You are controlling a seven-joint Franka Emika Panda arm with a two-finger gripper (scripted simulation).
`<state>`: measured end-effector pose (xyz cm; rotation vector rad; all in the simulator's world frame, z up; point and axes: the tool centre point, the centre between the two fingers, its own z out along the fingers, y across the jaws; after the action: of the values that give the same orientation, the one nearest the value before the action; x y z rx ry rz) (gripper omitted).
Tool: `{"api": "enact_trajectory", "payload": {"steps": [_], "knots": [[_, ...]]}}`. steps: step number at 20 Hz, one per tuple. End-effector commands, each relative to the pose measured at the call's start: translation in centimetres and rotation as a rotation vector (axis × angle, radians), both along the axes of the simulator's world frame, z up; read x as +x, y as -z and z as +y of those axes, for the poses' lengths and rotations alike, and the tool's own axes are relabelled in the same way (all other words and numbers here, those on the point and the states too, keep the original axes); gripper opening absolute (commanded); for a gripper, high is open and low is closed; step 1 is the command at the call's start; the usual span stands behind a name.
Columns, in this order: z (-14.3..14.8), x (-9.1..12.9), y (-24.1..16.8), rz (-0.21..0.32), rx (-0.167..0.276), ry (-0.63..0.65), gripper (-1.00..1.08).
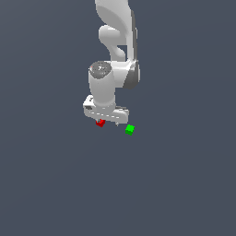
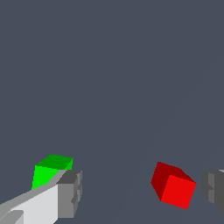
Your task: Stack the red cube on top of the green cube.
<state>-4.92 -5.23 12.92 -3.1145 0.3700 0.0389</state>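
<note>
The red cube (image 1: 100,122) sits on the grey floor, partly hidden under my white gripper (image 1: 107,120). In the wrist view the red cube (image 2: 175,186) lies between my fingers, nearer to one fingertip (image 2: 213,190) than to the other (image 2: 70,194), with a gap on both sides. The gripper (image 2: 142,191) is open and holds nothing. The green cube (image 1: 130,130) rests on the floor just to the exterior view's right of the gripper. In the wrist view the green cube (image 2: 49,171) is outside the jaws, partly hidden behind one finger.
The flat dark grey floor (image 1: 55,184) spreads all around. The white arm (image 1: 115,41) rises straight above the gripper.
</note>
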Motion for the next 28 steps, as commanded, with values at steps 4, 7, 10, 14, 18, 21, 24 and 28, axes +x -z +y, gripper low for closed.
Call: {"api": "enact_trajectory", "payload": {"steps": [4, 7, 10, 14, 18, 21, 24, 28], "knots": [[-2.8, -3.4, 2.4, -0.009, -0.006, 0.136, 1.00], [-3.8, -5.1, 3.6, -0.014, -0.008, 0.198, 1.00], [-4.6, -6.5, 4.5, -0.018, -0.011, 0.248, 1.00], [-5.3, -7.8, 5.4, -0.021, -0.012, 0.293, 1.00], [-5.6, -8.4, 5.8, -0.022, -0.012, 0.314, 1.00], [-5.6, -8.4, 5.8, -0.021, -0.012, 0.313, 1.00], [-5.5, -8.4, 6.1, -0.021, -0.012, 0.313, 1.00], [-5.5, -8.4, 7.1, -0.022, -0.012, 0.314, 1.00]]}}
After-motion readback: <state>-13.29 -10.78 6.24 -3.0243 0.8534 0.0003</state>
